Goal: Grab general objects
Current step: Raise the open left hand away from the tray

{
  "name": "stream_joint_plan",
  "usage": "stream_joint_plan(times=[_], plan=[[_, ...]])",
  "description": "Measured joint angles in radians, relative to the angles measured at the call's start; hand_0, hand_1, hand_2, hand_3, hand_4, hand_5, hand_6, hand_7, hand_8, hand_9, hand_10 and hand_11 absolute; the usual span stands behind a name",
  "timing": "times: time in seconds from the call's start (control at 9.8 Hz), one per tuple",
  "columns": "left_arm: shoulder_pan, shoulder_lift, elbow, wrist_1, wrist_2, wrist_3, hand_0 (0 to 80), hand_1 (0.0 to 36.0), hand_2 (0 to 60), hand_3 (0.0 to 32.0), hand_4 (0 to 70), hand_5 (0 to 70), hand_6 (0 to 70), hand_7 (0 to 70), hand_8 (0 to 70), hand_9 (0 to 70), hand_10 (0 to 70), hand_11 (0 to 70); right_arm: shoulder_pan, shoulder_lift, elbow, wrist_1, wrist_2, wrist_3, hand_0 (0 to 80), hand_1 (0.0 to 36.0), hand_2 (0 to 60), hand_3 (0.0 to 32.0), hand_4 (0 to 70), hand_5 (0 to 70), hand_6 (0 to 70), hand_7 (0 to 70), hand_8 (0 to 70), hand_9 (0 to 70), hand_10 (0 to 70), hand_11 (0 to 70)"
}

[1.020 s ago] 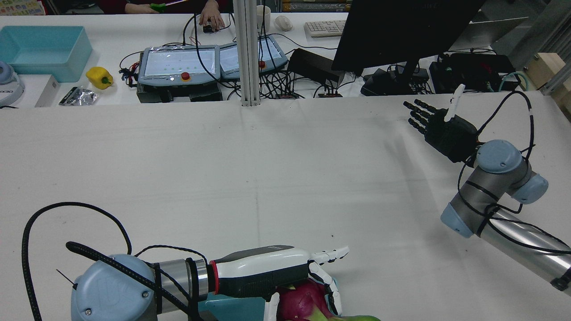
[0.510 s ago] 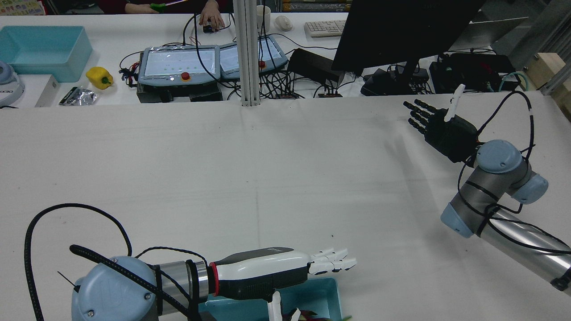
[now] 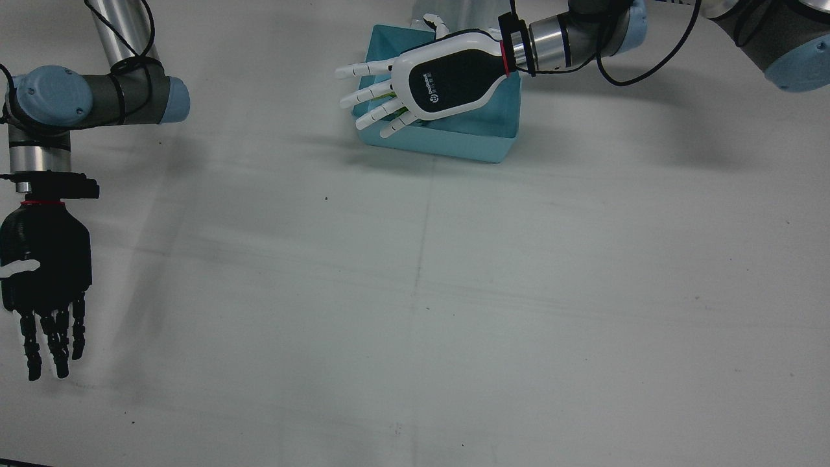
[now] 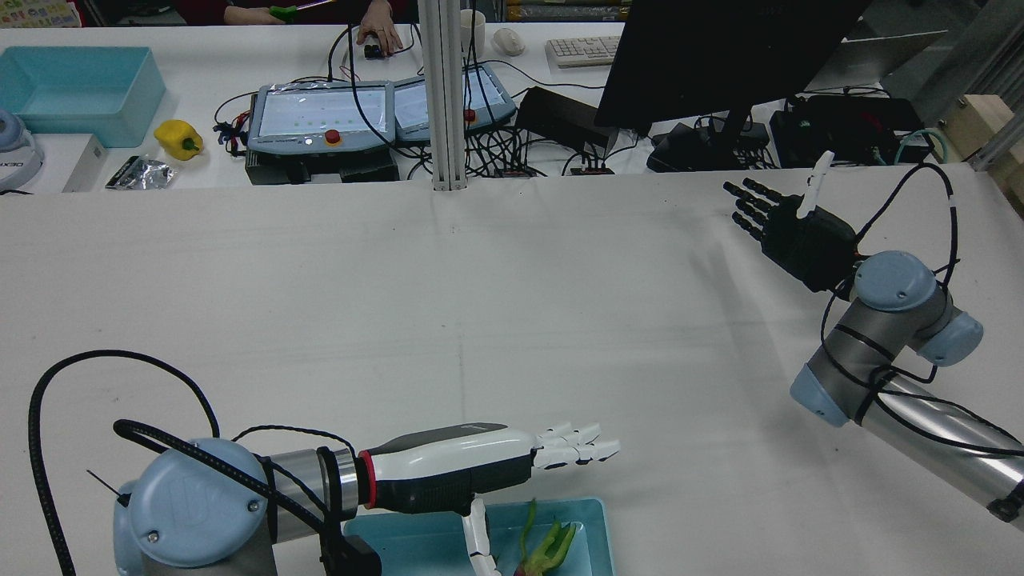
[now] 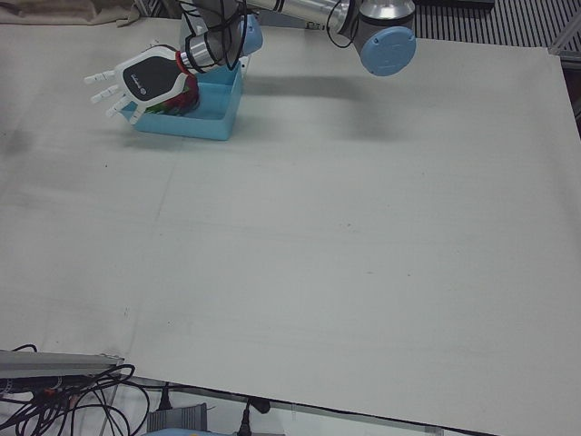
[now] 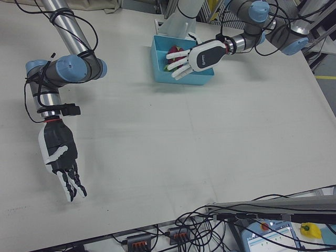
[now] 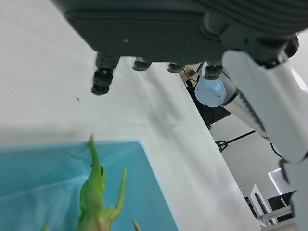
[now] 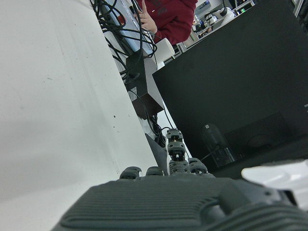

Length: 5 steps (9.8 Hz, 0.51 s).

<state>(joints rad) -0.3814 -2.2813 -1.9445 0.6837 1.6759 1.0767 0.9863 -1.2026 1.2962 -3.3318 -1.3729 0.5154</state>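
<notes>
A pink dragon fruit with green leaves (image 4: 548,548) lies inside a teal bin (image 4: 416,544) at the table edge nearest the robot. It also shows in the right-front view (image 6: 176,55) and the left hand view (image 7: 98,197). My white left hand (image 3: 421,81) hovers flat above the bin (image 3: 454,139), fingers spread, holding nothing. My black right hand (image 3: 45,272) hangs open and empty over bare table on the far side, also shown in the rear view (image 4: 800,232).
A second table behind holds teach pendants (image 4: 320,120), a black monitor (image 4: 720,56), a teal box (image 4: 76,92) and a yellow pepper (image 4: 178,138). A metal post (image 4: 442,96) stands at the table's back edge.
My left hand was shut on the dragon fruit over the bin. It has opened, the fruit has dropped into the bin, and the hand has drawn back slightly. The right arm has not moved.
</notes>
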Motion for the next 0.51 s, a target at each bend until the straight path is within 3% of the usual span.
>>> stream_joint_plan(times=[0.2, 0.51], plan=[[-0.097, 0.049, -0.007, -0.065, -0.017, -0.001, 53.9, 29.1, 34.0, 0.0, 0.0, 0.0, 0.0, 0.0, 0.0, 0.0, 0.0, 0.0, 0.0, 0.0, 0.0, 0.0, 0.0, 0.0, 0.0, 0.0, 0.0, 0.0, 0.0, 0.0, 0.0, 0.0, 0.0, 0.0, 0.0, 0.0], [-0.232, 0.151, 0.026, -0.241, -0.047, -0.036, 53.0, 23.6, 16.9, 0.0, 0.0, 0.0, 0.0, 0.0, 0.0, 0.0, 0.0, 0.0, 0.0, 0.0, 0.0, 0.0, 0.0, 0.0, 0.0, 0.0, 0.0, 0.0, 0.0, 0.0, 0.0, 0.0, 0.0, 0.0, 0.0, 0.0]])
